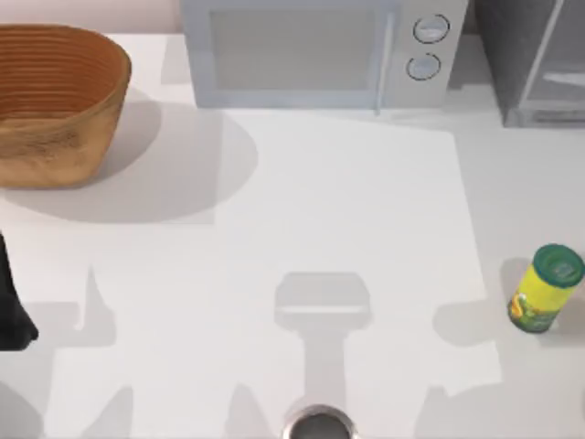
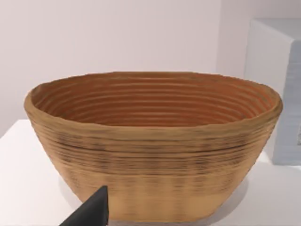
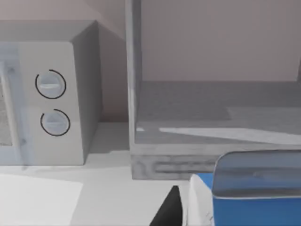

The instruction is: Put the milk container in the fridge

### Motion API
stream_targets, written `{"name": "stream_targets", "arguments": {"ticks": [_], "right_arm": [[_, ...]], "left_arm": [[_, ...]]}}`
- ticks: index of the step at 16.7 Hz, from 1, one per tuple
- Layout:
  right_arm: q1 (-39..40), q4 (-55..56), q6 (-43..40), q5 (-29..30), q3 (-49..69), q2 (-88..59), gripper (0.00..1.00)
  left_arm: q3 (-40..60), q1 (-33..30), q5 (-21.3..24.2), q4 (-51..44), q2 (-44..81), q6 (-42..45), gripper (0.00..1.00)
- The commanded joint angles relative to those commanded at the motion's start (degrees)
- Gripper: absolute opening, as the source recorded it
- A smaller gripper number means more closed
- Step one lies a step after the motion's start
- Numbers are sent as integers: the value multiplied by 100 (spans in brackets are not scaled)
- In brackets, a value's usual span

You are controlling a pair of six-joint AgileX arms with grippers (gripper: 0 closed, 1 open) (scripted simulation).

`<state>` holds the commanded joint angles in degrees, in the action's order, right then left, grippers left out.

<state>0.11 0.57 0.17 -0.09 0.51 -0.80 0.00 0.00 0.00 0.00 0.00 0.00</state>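
Note:
The milk container point(image 3: 254, 207), a blue-and-white carton, sits very close in the right wrist view, with my right gripper point(image 3: 221, 214) shut on it; one dark finger point(image 3: 168, 211) presses its white side. Just beyond it stands the fridge point(image 3: 136, 94), a grey cabinet whose inside floor lies open to this view. In the top view the fridge point(image 1: 535, 64) stands at the table's far right corner. My left arm point(image 1: 11, 306) is parked at the table's left edge, with its gripper point(image 2: 91, 213) facing the basket.
A woven basket point(image 1: 55, 105) stands at the far left. The light-grey microwave point(image 1: 320, 50) with two round dials sits at the back middle, left of the fridge. A yellow can with a green lid point(image 1: 546, 288) stands near the right edge.

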Motion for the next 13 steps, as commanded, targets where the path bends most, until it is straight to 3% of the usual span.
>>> {"name": "stream_targets", "arguments": {"ticks": [6, 13], "right_arm": [[-254, 1178, 24, -269, 960, -1621, 0], [-827, 3492, 39, -752, 2835, -6034, 0]], "left_arm": [[0, 0, 0, 0, 0, 0, 100], [0, 0, 0, 0, 0, 0, 100]]}}
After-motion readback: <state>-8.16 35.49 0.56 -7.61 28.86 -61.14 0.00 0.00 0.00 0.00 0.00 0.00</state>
